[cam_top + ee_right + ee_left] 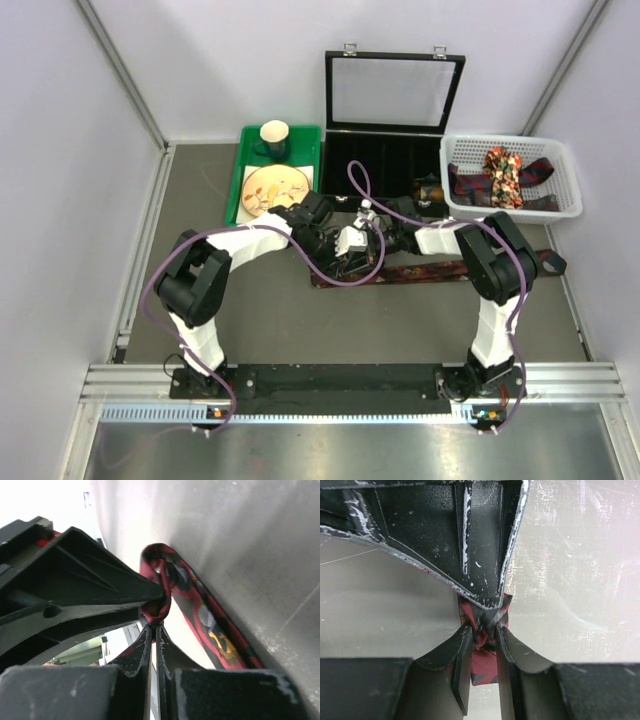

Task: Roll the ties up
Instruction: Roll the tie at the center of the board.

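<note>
1. Left gripper: 2 matte black, scuffed fingers with curved inner faces. They are pinched on a bunched fold of the dark red tie, and woven cloth fills the narrow gap between them.
2. Right gripper: 2 tapered black fingers pressed flat together, tips at the lower edge of the same tie's curled end. It appears to nip the fabric, though the contact is partly hidden.
3. Dark red tie: narrow cloth with dark blots and a small gold motif. One end is looped between the 2 grippers at mid-table. The rest lies flat as a long strip running right across the grey table.
4. White slotted plastic basket, rear right, holds a bunched red-orange floral tie on dark striped ties.
5. Black case, rear centre, clear-paned lid upright.
6. Green tray, left of the case, carries a dark mug and a round patterned plate.
</note>
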Controlling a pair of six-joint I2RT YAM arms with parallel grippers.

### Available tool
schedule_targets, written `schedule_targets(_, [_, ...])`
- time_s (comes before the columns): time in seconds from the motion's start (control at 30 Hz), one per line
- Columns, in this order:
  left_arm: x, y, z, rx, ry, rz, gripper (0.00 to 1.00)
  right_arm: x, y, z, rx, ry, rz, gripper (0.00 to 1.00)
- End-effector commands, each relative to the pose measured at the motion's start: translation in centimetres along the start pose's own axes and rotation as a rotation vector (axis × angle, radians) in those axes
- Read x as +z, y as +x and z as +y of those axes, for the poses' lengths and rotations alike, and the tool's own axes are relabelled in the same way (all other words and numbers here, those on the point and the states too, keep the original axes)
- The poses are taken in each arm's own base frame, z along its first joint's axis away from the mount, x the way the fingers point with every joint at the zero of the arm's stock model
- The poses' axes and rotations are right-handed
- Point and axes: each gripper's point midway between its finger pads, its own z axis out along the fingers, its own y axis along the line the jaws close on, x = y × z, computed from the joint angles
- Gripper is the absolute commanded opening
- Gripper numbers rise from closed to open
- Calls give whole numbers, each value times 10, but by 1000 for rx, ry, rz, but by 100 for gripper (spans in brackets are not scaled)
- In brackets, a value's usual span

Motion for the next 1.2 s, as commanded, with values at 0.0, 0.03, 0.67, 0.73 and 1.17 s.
schedule_targets(0.0, [3, -6, 2, 11, -2, -23, 29, 5, -5, -1, -61, 23, 14, 0])
schedule_targets(0.03, [3, -7, 1, 14, 0, -27, 29, 3, -4, 2, -63, 20, 12, 0])
schedule_targets(0.67, [4, 15, 18, 64, -128, 2, 94, 2, 0, -26, -93, 143, -3, 0])
schedule_targets(0.73, [11, 15, 20, 64, -124, 15, 91, 3, 0, -28, -95, 148, 1, 0])
schedule_targets(1.17, [19, 51, 1, 87, -61, 163, 46, 3, -1, -32, -111, 173, 8, 0])
